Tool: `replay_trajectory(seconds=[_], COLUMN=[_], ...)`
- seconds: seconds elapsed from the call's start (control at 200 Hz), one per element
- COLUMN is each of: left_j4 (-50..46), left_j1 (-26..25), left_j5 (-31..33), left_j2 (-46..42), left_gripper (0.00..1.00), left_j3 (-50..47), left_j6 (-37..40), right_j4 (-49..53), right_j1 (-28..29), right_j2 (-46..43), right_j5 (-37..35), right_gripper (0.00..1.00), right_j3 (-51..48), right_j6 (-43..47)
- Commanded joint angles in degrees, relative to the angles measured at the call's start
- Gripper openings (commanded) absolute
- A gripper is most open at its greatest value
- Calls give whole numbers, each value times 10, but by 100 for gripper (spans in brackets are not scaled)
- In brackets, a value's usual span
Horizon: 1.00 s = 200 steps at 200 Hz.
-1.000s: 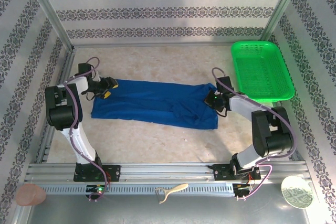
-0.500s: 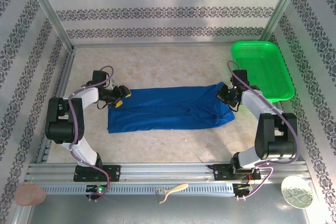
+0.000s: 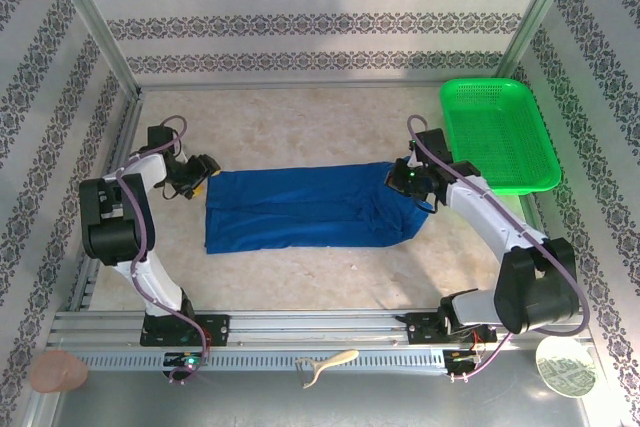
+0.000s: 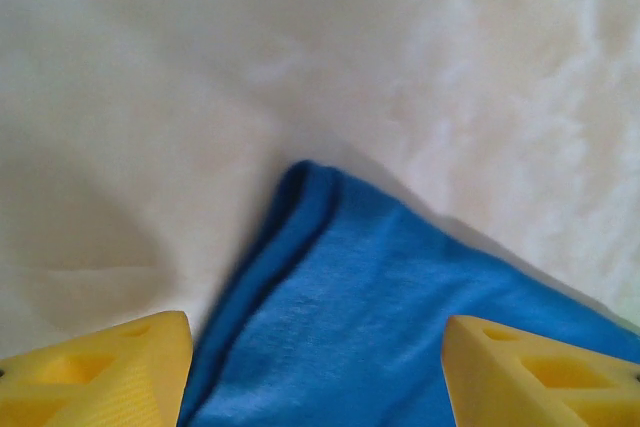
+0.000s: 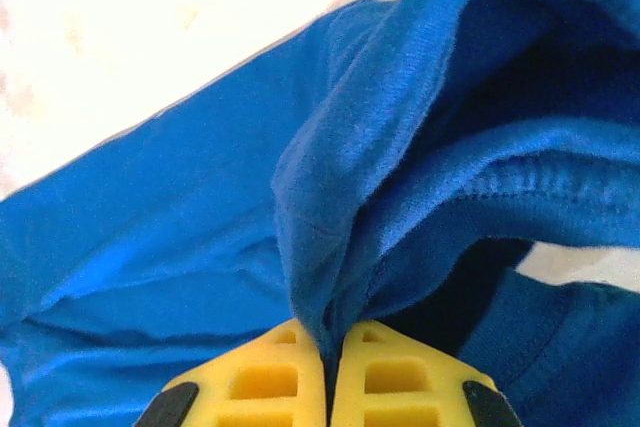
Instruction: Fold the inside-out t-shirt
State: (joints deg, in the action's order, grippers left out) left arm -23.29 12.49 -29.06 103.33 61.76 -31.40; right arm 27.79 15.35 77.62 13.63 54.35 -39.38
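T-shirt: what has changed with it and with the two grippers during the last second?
The t-shirt slid toward the right arm's side. The right gripper stayed shut on its right end. The left gripper, open, followed and then drew back left, to the shirt's far left corner. The green basket did not move.

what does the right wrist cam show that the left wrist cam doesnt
Right wrist: the right gripper shut on a pinched-up fold of the t-shirt, with a stitched hem beside it. Left wrist: the left gripper open, jaws either side of a flat corner of the cloth. Both: blue cloth, the pale table and yellow fingertips.
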Motion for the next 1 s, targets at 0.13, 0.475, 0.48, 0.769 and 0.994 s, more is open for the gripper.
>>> replay_trajectory(seconds=[0.13,0.475,0.48,0.769,0.994], left_j4=[0,38,39,60,64], left_j1=[-2,-3,-3,-4,-5], left_j5=[-21,-65,-66,-88,-94], left_j2=[26,55,56,73,81], left_gripper=[67,67,67,67,67], left_j3=[-12,-28,-28,-38,-37], left_j6=[28,28,28,28,29], right_j4=[14,-11,-11,14,65], right_j1=[110,272,273,353,384], right_j2=[20,182,186,376,483], right_j5=[-50,-77,-77,-50,-40], right_gripper=[0,0,0,0,0], right_j3=[66,237,241,456,605], right_j6=[-71,-142,-143,-178,-176])
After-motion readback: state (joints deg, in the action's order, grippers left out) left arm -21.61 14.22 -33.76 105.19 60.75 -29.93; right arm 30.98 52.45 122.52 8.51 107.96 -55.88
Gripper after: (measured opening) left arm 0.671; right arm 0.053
